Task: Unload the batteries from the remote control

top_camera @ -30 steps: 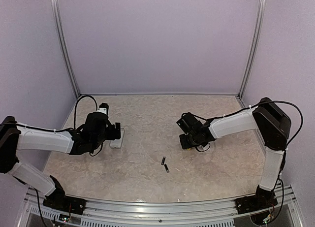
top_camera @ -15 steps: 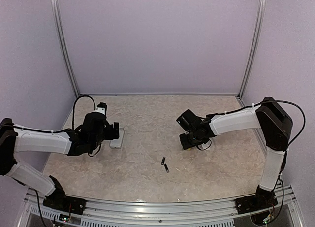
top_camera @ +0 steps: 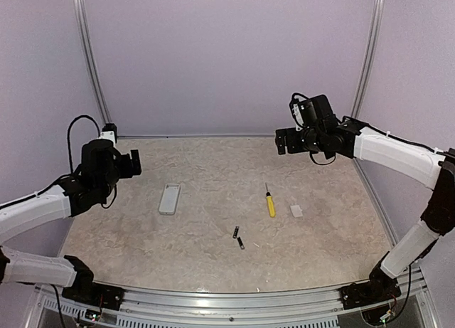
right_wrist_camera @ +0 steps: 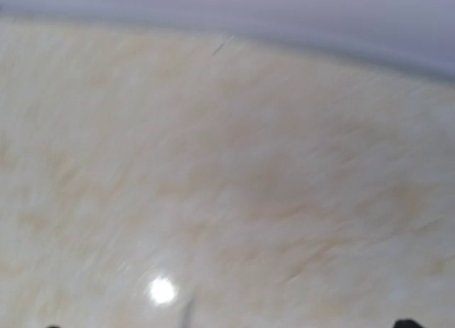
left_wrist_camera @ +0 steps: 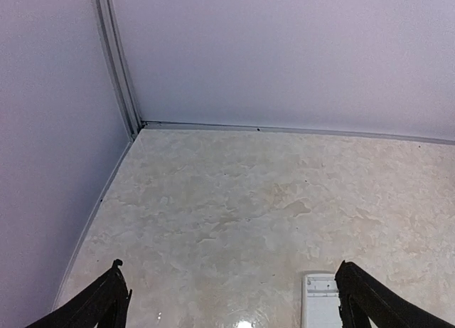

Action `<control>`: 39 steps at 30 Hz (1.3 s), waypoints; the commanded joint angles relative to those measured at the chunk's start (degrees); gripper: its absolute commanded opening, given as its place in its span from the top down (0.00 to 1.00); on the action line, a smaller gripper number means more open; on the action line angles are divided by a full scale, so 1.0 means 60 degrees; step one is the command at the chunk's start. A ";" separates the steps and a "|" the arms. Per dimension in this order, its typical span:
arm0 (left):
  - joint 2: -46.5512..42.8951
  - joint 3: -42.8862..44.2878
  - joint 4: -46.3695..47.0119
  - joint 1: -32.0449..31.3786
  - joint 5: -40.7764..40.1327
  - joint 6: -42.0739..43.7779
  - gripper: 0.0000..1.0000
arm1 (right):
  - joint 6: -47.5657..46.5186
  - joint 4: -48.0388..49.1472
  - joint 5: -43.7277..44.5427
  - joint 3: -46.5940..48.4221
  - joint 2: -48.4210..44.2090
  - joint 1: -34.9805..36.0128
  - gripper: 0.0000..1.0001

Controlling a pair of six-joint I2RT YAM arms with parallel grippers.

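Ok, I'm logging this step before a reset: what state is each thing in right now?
left gripper: open, empty, up above the table.
right gripper: open, empty, up above the table.
remote control: lying flat, not held.
batteries: both out of the remote, lying loose, close together.
screwdriver: lying flat, not held.
cover piece: off the remote, lying beside the screwdriver.

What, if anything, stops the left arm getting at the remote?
Nothing visible, so probably yes. The left gripper hangs raised and open, just left of the remote, which lies flat with nothing between them or on top of it.
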 commanded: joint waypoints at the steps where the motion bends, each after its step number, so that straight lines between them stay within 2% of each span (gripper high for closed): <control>1: -0.0776 0.0157 -0.0710 0.1197 0.0027 0.0472 0.01 | -0.0538 0.0341 -0.0164 -0.0813 -0.0865 -0.0995 0.00; 4: -0.1380 -0.0178 -0.0603 0.1931 0.0036 0.0494 0.01 | -0.0568 0.1148 -0.0574 -0.1986 -0.1861 -0.1744 0.00; 9: -0.1884 -0.0824 -0.0509 0.2508 -0.0379 0.0245 0.01 | -0.0097 0.2365 -0.1187 -0.4150 -0.3509 -0.2923 0.00; 13: -0.2173 -0.1104 -0.0216 0.2550 -0.0464 0.0231 0.01 | 0.0112 0.2914 -0.1138 -0.5185 -0.4367 -0.3044 0.00; 17: -0.2161 -0.1041 -0.0123 0.2548 -0.0204 0.0218 0.01 | 0.0337 0.2741 -0.1024 -0.5337 -0.4699 -0.3055 0.00; 22: -0.2250 -0.1137 -0.0016 0.2536 0.0096 0.0225 0.01 | 0.0348 0.3291 -0.1073 -0.5712 -0.5222 -0.3046 0.00; 39: -0.2310 -0.1183 0.0050 0.2536 0.0253 0.0255 0.01 | 0.0160 0.3641 -0.1307 -0.5802 -0.5444 -0.3052 0.00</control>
